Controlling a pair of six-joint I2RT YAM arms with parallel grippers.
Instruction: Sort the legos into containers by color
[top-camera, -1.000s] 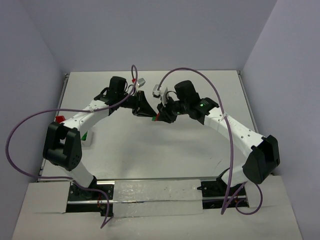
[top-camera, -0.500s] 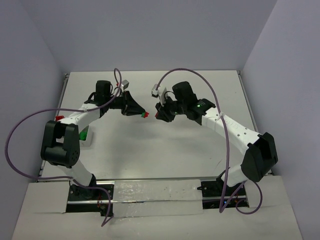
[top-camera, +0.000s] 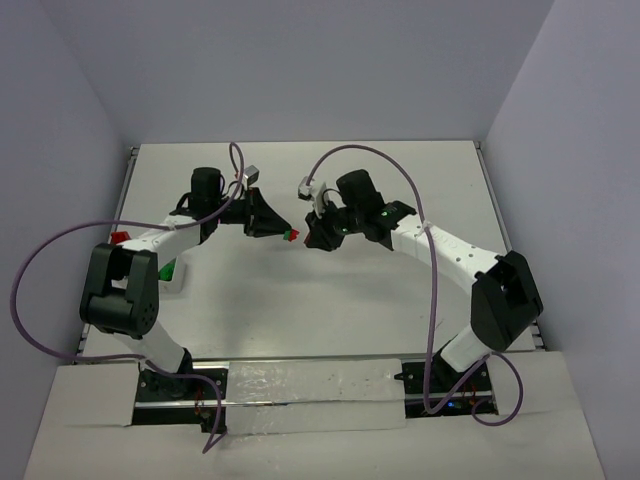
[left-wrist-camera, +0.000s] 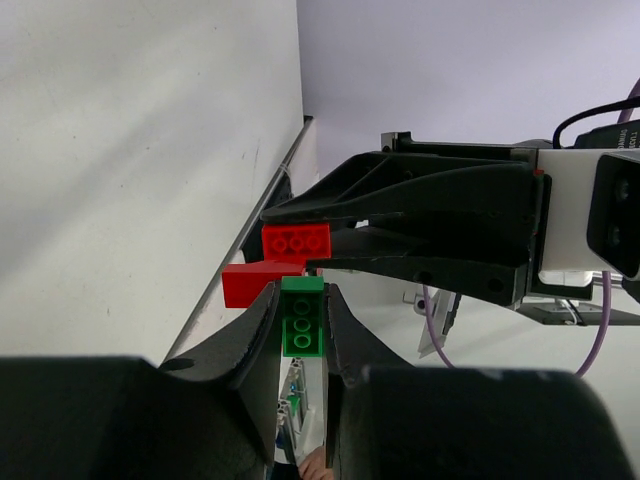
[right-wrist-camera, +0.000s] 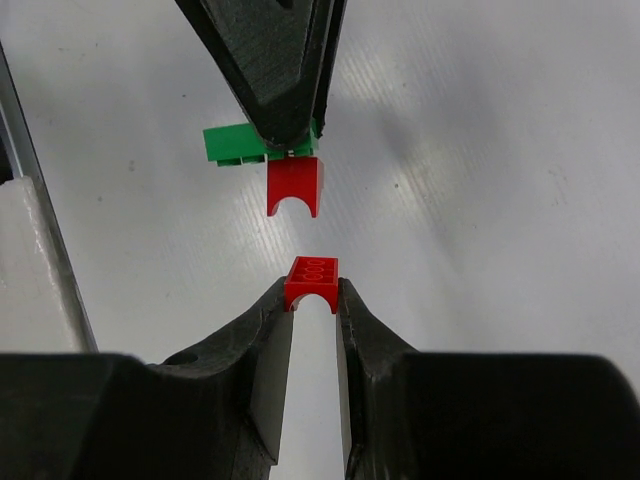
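I am watching both arms meeting over the middle of the table (top-camera: 330, 320), a little above centre in the overhead view. The left gripper (left-wrist-camera: 301, 296) is pinching a green lego (left-wrist-camera: 302, 328) between its pressed-in fingertips, at lower centre of its wrist view. A red lego (left-wrist-camera: 250, 284) is sitting against that green one, jutting out to its upper left. In the right wrist view the same pair is showing at upper centre, under the left gripper's tips. The right gripper (right-wrist-camera: 311, 292) is clamping a second red lego (right-wrist-camera: 311, 270) of its own, studs facing the camera, at the centre of its view. The two red pieces are facing each other across a clear gap, not touching. Overhead, I am seeing a red thing (top-camera: 120, 238) and a green thing (top-camera: 170, 270) near the table's left edge, beside the left arm. What they are I cannot tell.
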